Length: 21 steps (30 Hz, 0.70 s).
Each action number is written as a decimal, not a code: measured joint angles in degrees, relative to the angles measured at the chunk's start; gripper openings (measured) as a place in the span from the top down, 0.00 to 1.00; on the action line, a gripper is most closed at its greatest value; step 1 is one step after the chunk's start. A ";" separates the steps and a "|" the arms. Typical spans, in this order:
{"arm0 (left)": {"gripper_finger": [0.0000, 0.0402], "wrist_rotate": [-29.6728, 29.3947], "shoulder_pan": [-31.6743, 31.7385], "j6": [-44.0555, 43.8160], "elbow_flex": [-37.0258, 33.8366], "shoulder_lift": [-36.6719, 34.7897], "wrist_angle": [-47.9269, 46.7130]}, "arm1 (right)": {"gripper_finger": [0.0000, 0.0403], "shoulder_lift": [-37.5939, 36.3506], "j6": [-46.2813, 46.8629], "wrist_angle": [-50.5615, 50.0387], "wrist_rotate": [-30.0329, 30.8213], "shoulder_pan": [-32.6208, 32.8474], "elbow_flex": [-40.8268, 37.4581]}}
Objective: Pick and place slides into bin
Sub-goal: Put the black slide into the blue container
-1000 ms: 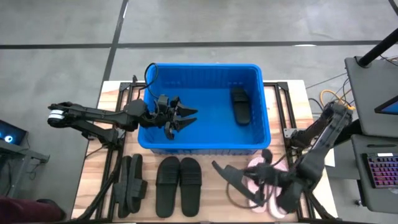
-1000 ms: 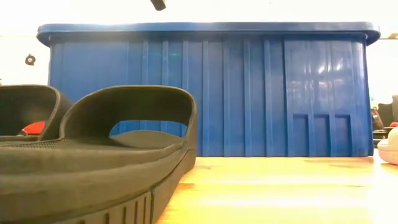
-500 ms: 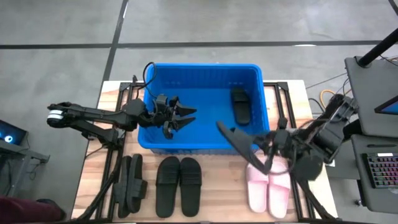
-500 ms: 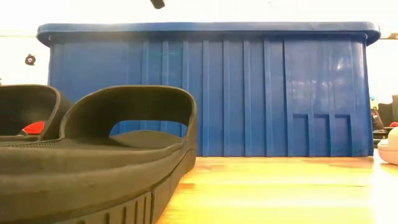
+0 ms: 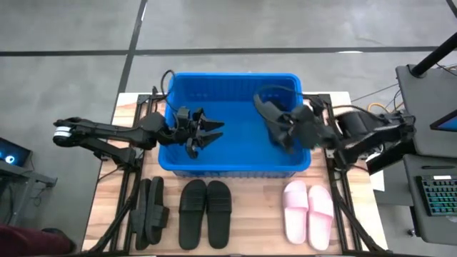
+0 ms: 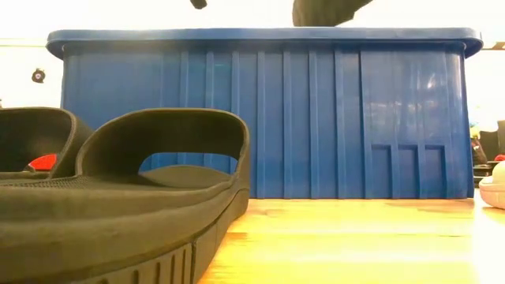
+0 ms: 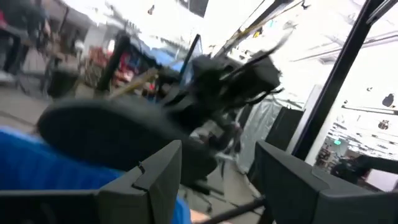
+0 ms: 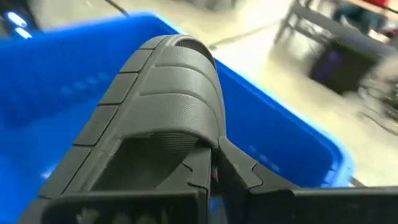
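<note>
The blue bin (image 5: 235, 160) stands at the table's far middle and fills the low view (image 6: 260, 118). My right gripper (image 5: 298, 130) is shut on a black slide (image 5: 275, 118) over the bin's right part. The slide shows above the rim in the low view (image 6: 323, 9). My left gripper (image 5: 216, 133) hangs open and empty over the bin's left part, its fingers showing in the left wrist view (image 7: 224, 180). Two black pairs (image 5: 205, 210) (image 5: 148, 212) and a pale pink pair (image 5: 308, 212) lie on the table in front of the bin. My right gripper pinches the black slide's wide ribbed strap at its near edge (image 8: 205, 146) between its two fingers (image 8: 239, 171). The fingers come from the table's right side. The slide reaches away from the fingers toward the left, lifted clear above the bin's rim.
A laptop and keyboard stand (image 5: 428, 107) lies off the table's right edge. Metal frame rails (image 5: 128, 193) run along both sides of the table. The near black slide (image 6: 118, 197) fills the low view's left foreground, and a pink slide's toe (image 6: 493, 185) shows at its right edge.
My right gripper has carried the black slide up from beside the pink pair at the table's near right, toward the far edge, until it hangs over the bin's right part. The pink pair is now uncovered. My left gripper has kept still.
</note>
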 joint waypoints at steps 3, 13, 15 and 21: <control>0.53 -1.45 0.09 1.98 0.04 -1.09 -0.14 | 0.97 1.77 -3.65 -1.40 -2.01 -6.40 0.00; 0.53 -3.58 0.20 5.99 -0.28 -1.95 -0.22 | 0.97 10.32 -15.31 -3.91 -2.42 -19.71 -0.04; 0.53 -3.59 0.22 8.14 -0.28 -1.95 -0.22 | 0.97 12.29 -17.69 -3.93 -2.42 -21.14 -0.04; 0.53 -3.60 0.33 10.99 -0.28 -1.95 -0.23 | 0.97 18.28 -22.88 -4.50 -1.72 -24.37 -0.07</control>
